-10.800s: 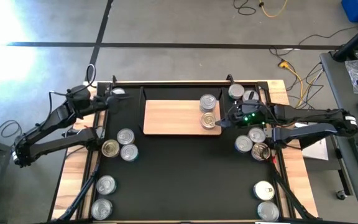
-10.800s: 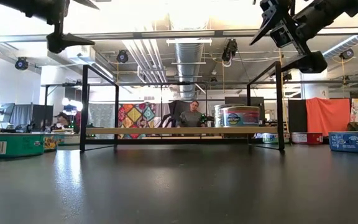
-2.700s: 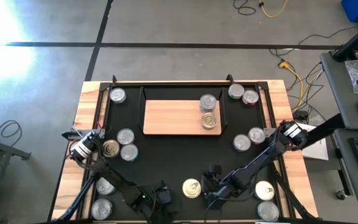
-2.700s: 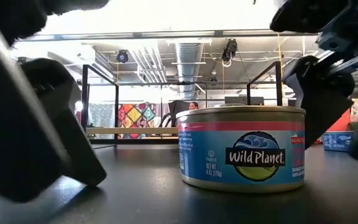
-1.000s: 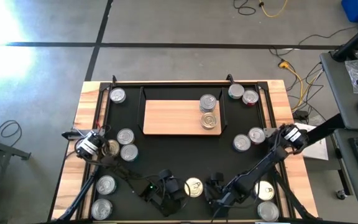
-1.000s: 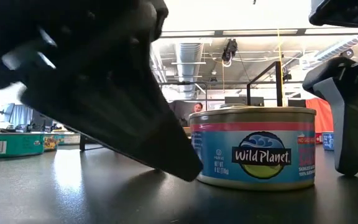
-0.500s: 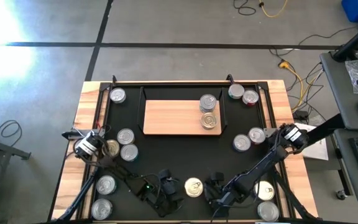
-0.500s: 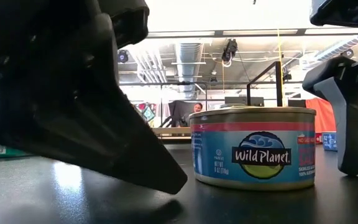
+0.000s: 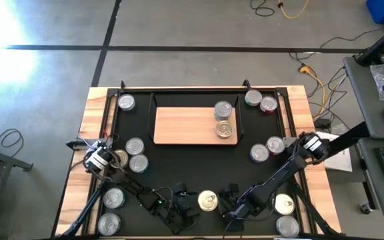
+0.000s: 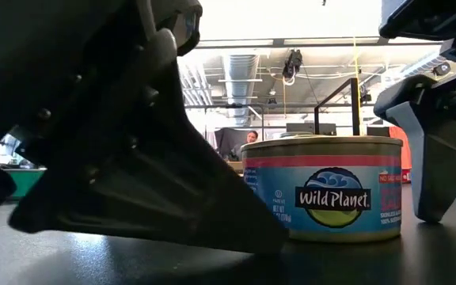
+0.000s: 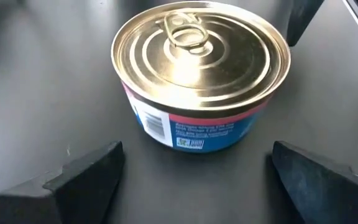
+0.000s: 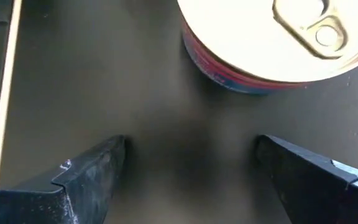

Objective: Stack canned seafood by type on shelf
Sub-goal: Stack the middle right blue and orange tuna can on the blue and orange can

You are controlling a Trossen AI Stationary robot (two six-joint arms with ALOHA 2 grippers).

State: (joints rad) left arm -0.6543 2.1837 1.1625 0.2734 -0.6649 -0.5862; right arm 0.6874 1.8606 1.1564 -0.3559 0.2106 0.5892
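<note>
Low view: you are looking level across the black mat (image 10: 212,265) at a gold-topped can (image 10: 323,188), blue and pink sided, standing upright at the near edge.
Left gripper (image 9: 187,203): down at the mat just beside that can, fingers spread wide, holding nothing; a second ago it sat slightly farther off.
Right gripper (image 9: 230,205): low on the can's other side, jaws wide apart, empty, not touching it.
Mat: you have loose cans (image 9: 134,155) scattered left and right.
Shelf (image 9: 185,125): farther back, two cans (image 9: 224,119) at its right end.
Room: ducts and ceiling lights; a person sits beyond the table.
</note>
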